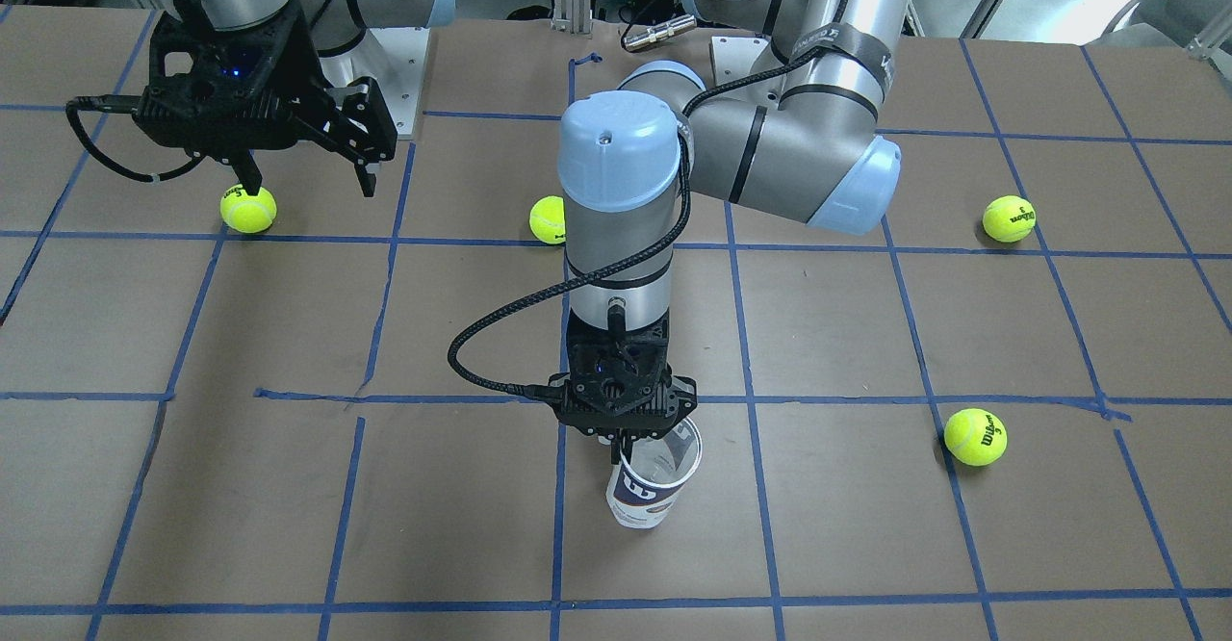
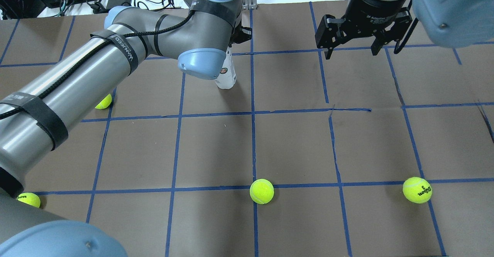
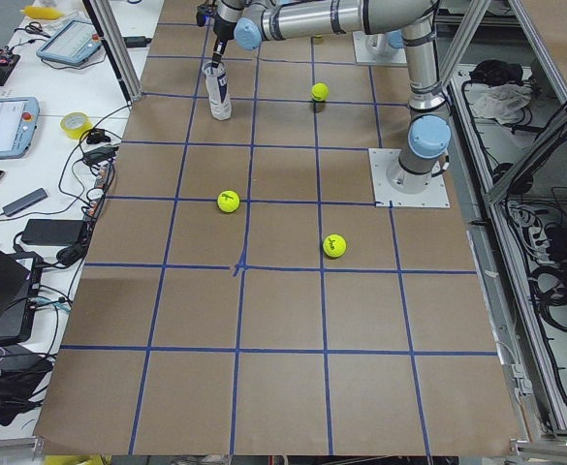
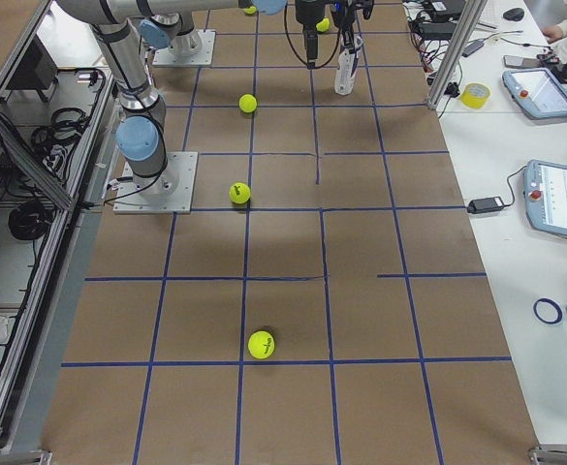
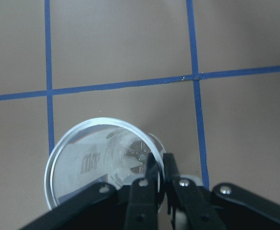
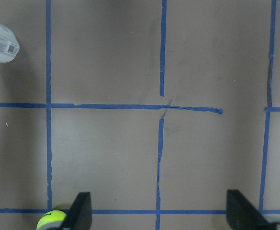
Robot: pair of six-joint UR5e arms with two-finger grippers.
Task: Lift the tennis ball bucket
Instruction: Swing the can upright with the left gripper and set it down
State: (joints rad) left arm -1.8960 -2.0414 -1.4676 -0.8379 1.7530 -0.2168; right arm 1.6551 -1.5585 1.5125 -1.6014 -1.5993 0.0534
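You see the tennis ball bucket (image 1: 653, 487) standing upright on the table (image 1: 866, 525), right beneath the left gripper (image 5: 159, 167), whose fingers pinch its rim, one inside, one outside. Your right gripper (image 2: 352, 54) hangs wide open, empty, well apart.

Five tennis balls (image 1: 248, 209) (image 1: 548, 219) (image 1: 1009, 218) (image 1: 975, 436) on blue-taped table (image 1: 289, 487)

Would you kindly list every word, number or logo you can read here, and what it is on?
"Wilson 3": on the tennis ball.
"W": on the tennis ball bucket label.
Lettering on the black arm strap: too blurred to read.
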